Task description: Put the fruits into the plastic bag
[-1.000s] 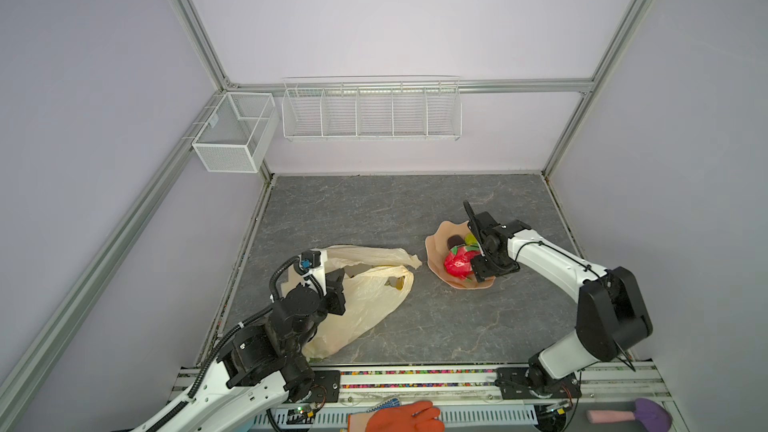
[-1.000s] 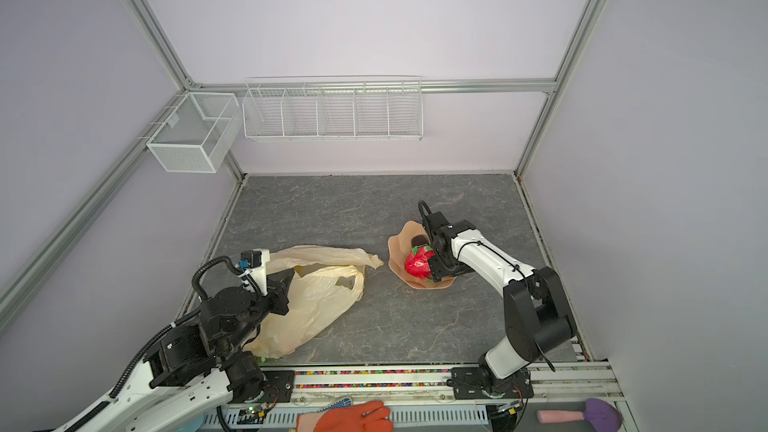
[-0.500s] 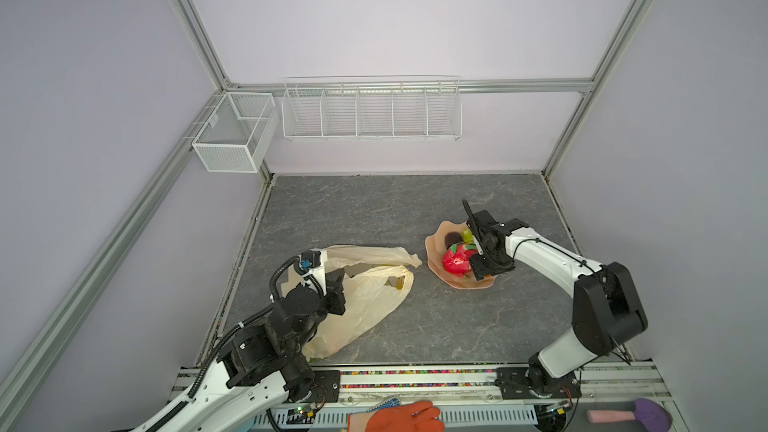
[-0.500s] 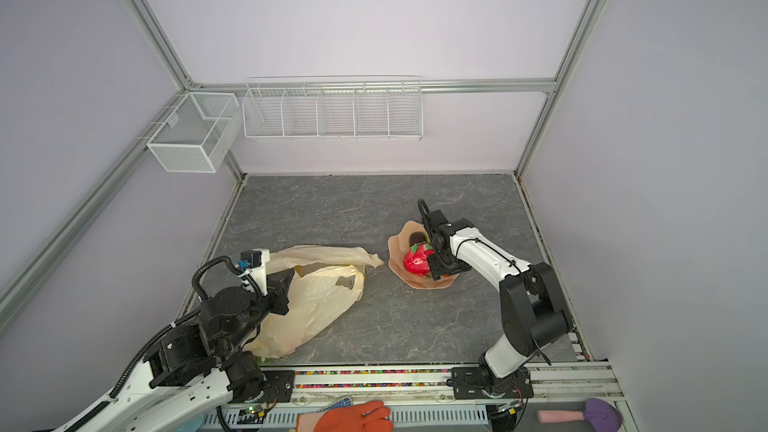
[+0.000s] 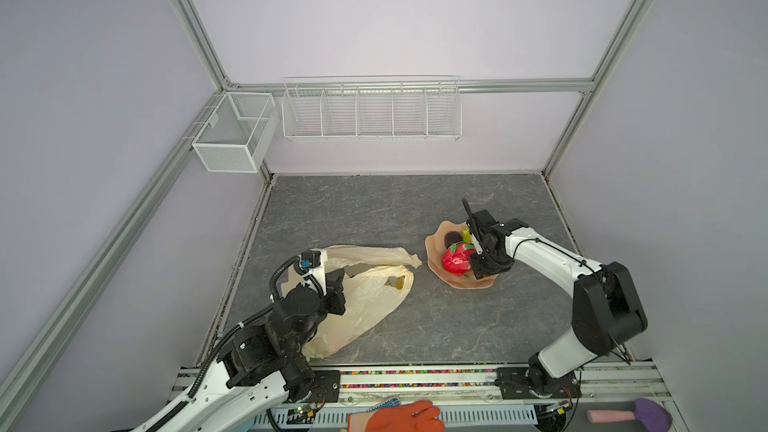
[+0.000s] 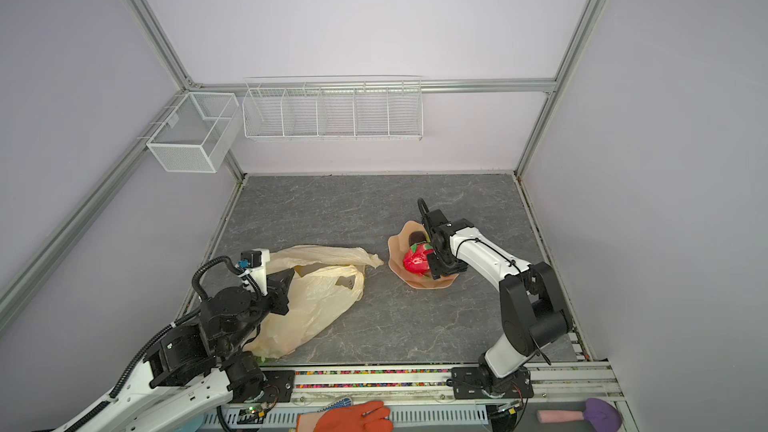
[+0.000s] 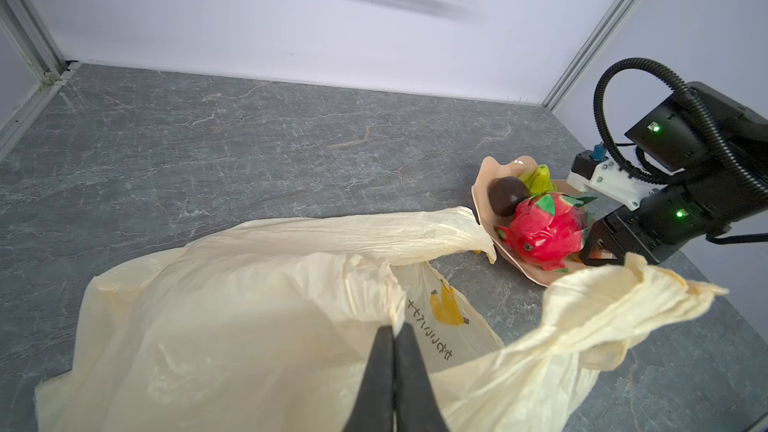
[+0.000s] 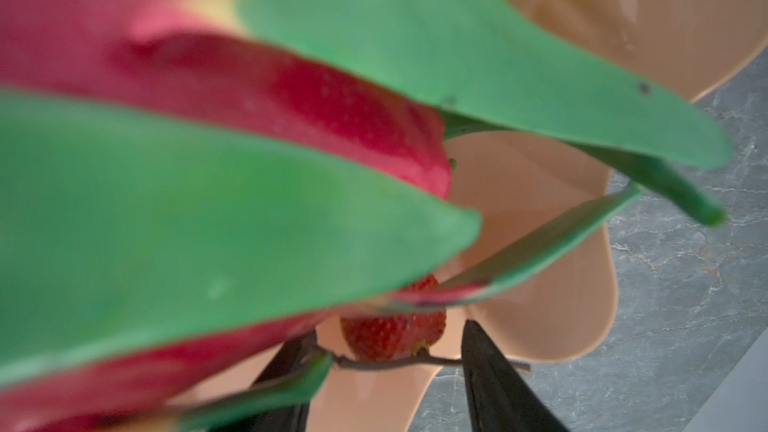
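Right hand (image 8: 386,332): fingers spread either side of the strawberry (image 8: 392,338), with a sliver of gap on each side and no contact I can see (so not gripped yet). The strawberry sits on the plate (image 8: 540,209) right between the fingertips. It's tucked under the green scales of the dragon fruit (image 8: 291,89), which looms over and ahead of the hand. One scale lies across one fingertip.

Handling guess: the strawberry is small and light, looks hard and glossy, and it's tapered, so it'll want to squirt out. Take it across the fat middle, not the tip, and close slowly. The scales look bendy and should brush off, but a snagged one could drag the big fruit along. The plate looks smooth and light and may slide.

Left hand (image 7: 394,328): fingers pressed together, pinching the rim of the bag (image 7: 249,326) and holding the mouth up. The bag spreads out ahead of and below that hand, with the mouth facing the plate and one handle ending just beside the plate rim. It's thin, limp, crinkly film with no shape of its own (the pinch is what keeps it open), so the fruit should go in well past the rim.
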You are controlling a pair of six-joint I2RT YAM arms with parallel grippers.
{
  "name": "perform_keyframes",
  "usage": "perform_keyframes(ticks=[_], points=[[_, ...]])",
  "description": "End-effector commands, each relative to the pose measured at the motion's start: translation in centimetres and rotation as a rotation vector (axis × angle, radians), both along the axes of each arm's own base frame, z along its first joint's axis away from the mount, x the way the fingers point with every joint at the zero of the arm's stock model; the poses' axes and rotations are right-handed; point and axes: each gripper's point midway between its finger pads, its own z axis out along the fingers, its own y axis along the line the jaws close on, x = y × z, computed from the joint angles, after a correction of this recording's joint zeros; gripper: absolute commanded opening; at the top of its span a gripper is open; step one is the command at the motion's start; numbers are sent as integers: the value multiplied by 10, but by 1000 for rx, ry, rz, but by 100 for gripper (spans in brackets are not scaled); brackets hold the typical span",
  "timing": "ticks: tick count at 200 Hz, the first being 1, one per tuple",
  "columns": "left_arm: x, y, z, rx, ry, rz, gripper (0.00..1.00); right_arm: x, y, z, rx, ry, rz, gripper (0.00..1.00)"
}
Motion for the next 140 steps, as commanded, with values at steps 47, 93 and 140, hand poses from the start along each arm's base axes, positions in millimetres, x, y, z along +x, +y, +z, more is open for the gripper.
perform_keyframes(ticks=[47,93,140], points=[[-1,3,-7,2,16,15,0,-3,2,-7,23,13,-3,45],[0,4,-7,1,16,19,0,-3,3,-8,26,16,-8,43],[-1,4,-8,1,16,18,0,-2,3,-3,33,7,-16,29]])
